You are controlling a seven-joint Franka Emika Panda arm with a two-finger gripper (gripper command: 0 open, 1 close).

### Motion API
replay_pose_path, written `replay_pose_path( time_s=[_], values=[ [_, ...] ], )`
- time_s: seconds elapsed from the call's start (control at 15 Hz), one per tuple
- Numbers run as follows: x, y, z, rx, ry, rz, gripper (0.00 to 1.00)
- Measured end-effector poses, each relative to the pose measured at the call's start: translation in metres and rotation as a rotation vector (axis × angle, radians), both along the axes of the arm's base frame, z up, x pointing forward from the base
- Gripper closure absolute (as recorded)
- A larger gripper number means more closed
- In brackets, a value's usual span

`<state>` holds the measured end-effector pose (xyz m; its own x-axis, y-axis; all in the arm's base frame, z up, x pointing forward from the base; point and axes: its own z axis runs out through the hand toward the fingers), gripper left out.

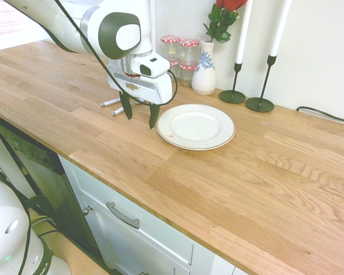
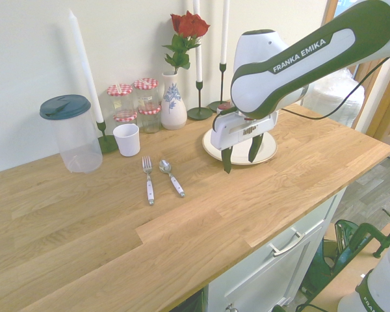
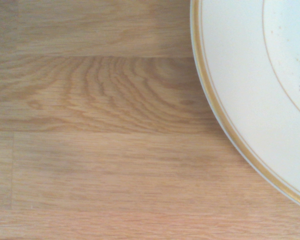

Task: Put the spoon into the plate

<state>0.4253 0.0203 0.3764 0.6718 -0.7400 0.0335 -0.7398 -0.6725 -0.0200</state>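
Observation:
The spoon [image 2: 171, 176] lies flat on the wooden counter, bowl toward the wall, just right of a fork [image 2: 148, 179]. In the first exterior view the arm hides most of the spoon; only two handle ends show. The white gold-edged plate [image 1: 218, 140] rests on the counter, also seen as the plate [image 2: 270, 156] behind the gripper and the plate [image 3: 240, 90] close up. My gripper [image 1: 140, 113], the same gripper [image 2: 241, 154], hangs open and empty over bare wood beside the plate's edge, well to the right of the spoon in the second exterior view.
Along the wall stand a lidded plastic jug [image 2: 72, 133], a white cup [image 2: 127, 139], glass jars [image 2: 138, 101], a vase with a rose [image 2: 173, 97] and candle holders [image 1: 246, 86]. The counter's front edge [image 1: 155, 203] drops to drawers.

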Motion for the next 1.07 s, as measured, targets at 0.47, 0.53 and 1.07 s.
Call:
replay_pose_path(
  time_s=[0.47,0.53,1.07],
  values=[
    [0.004,0.045,0.02,-0.011,-0.047,-0.031,0.0],
    [0.005,0.062,0.026,-0.012,-0.056,-0.029,0.0],
    [0.027,0.135,0.003,0.007,-0.068,-0.013,0.0]
  ],
)
